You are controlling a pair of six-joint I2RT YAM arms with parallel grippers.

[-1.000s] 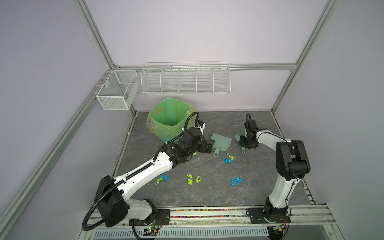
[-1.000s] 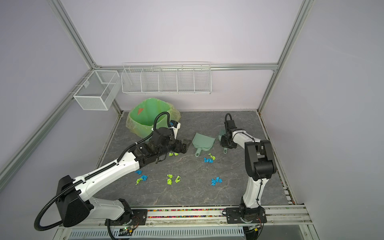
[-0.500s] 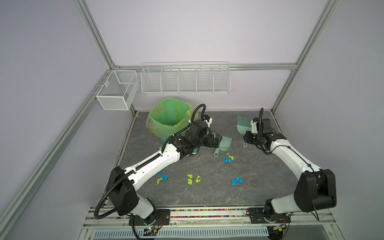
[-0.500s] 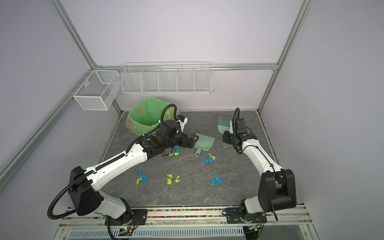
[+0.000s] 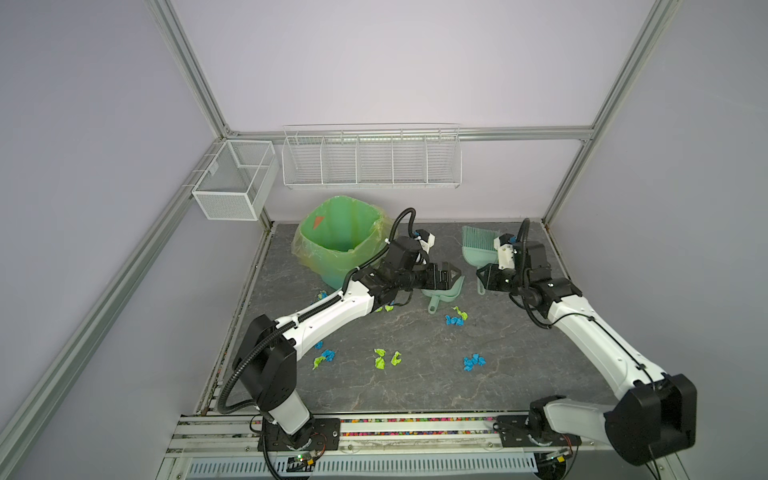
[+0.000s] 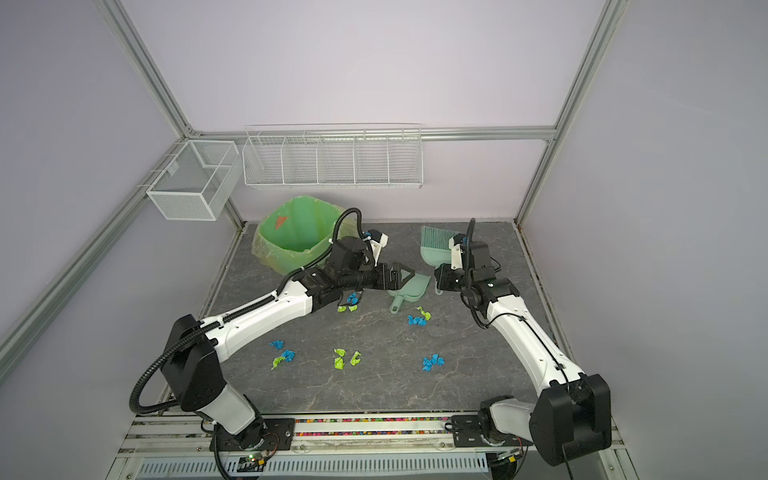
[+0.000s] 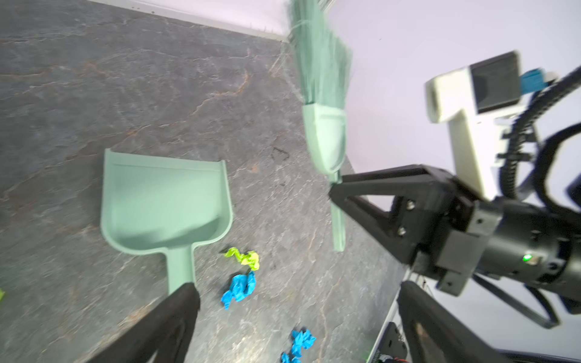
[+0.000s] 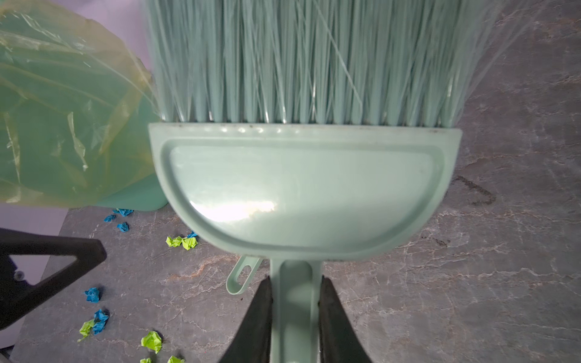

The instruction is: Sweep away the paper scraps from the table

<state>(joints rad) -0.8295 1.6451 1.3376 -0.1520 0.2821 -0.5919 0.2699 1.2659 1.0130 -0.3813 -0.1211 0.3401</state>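
Several blue and lime-green paper scraps (image 5: 455, 320) (image 6: 419, 319) lie scattered over the dark marbled table (image 5: 415, 386), with more scraps near the front (image 5: 384, 359) and under my left arm (image 6: 347, 303). The pale green dustpan (image 5: 446, 293) (image 7: 163, 198) lies flat on the table. My left gripper (image 5: 453, 276) (image 7: 297, 292) hangs open just above it, one finger (image 7: 182, 301) by the handle's end. My right gripper (image 5: 482, 274) (image 8: 295, 283) is shut on the handle of the pale green brush (image 5: 476, 249) (image 8: 298, 188), which is off the table with its bristles pointing up and back.
A green bin (image 5: 338, 245) (image 8: 63, 125) with a plastic liner stands at the back left, close behind my left arm. Two white wire baskets (image 5: 372, 160) (image 5: 235, 185) hang on the walls above. Aluminium framing edges the table.
My right arm has lifted the brush off the table and turned its bristles upward. My left gripper has reached to the right over the dustpan.
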